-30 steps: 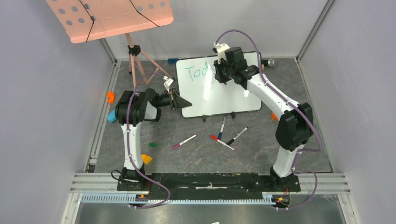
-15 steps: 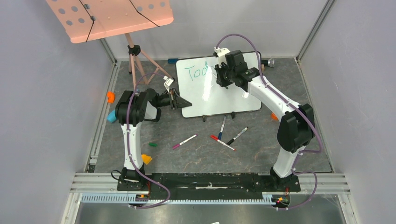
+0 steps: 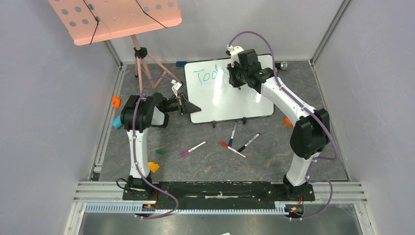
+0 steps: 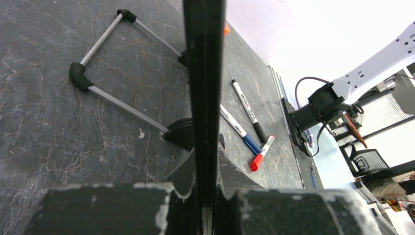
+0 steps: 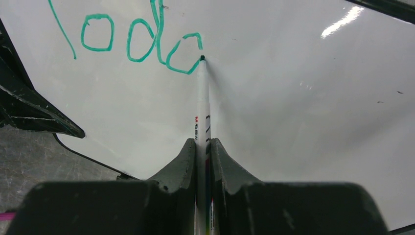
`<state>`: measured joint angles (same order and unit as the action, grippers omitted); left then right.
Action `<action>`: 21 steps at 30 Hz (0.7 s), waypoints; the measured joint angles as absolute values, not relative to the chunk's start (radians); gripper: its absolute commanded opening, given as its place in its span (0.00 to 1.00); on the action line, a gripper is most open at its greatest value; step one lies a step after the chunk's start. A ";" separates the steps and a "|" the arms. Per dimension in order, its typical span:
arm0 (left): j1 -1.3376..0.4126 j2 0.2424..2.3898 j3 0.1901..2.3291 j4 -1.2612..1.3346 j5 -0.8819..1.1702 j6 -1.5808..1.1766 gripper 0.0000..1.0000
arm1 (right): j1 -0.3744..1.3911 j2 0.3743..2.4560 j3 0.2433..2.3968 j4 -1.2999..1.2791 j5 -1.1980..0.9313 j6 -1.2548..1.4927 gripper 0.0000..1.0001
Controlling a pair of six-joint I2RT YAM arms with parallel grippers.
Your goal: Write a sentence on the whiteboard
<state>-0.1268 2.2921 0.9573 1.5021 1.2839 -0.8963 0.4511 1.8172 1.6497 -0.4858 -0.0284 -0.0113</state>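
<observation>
- Step in hand: writing the first word. The sentence (image 5: 132, 41) read "Tod" plus a part-formed "a", in teal.
- The writing sat at the upper left of the whiteboard (image 3: 230, 103). The board stood tilted at the far centre of the table (image 3: 274, 156), its feet at the near edge.
- The right pincer (image 5: 200, 147) was closed tight on a marker (image 5: 201, 107), with the barrel between both fingers and the tip pointing forward.
- In the right wrist view the tip looked to be touching the board at the upper right of the "a". The loop was all but closed there.
- The left pincer (image 4: 205, 196) was clamped on the board's left edge, with the black frame sandwiched between its fingers. It read as a steadying hold.
- Progress, by my estimate: early. Not even one word was done.
- The next move probably called for a short downstroke to finish the "a", then a lift and a shift right for the next letter.
- That needs light, even tip pressure, since the surface is glossy and the board is only propped. Too hard a push could rock it back or skid it.
- The left hold should stay firm while the tip drags.
- Spare markers (image 3: 233, 149) lay loose on the table, just in front of the board and apart from both arms. They weren't needed for this step.
</observation>
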 measured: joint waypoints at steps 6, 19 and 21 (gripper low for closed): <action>-0.127 2.292 0.957 1.501 1.284 -0.897 0.02 | 0.447 1.834 1.676 -0.488 -0.027 -0.011 0.00; -0.127 2.292 0.957 1.501 1.284 -0.897 0.02 | 0.448 1.823 1.631 -0.464 -0.034 -0.011 0.00; -0.127 2.292 0.957 1.501 1.284 -0.897 0.02 | 0.448 1.816 1.610 -0.465 -0.038 -0.011 0.00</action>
<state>-0.1268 2.2921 0.9573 1.5009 1.2839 -0.8967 0.4477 1.8156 1.6100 -0.4648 -0.0376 -0.0109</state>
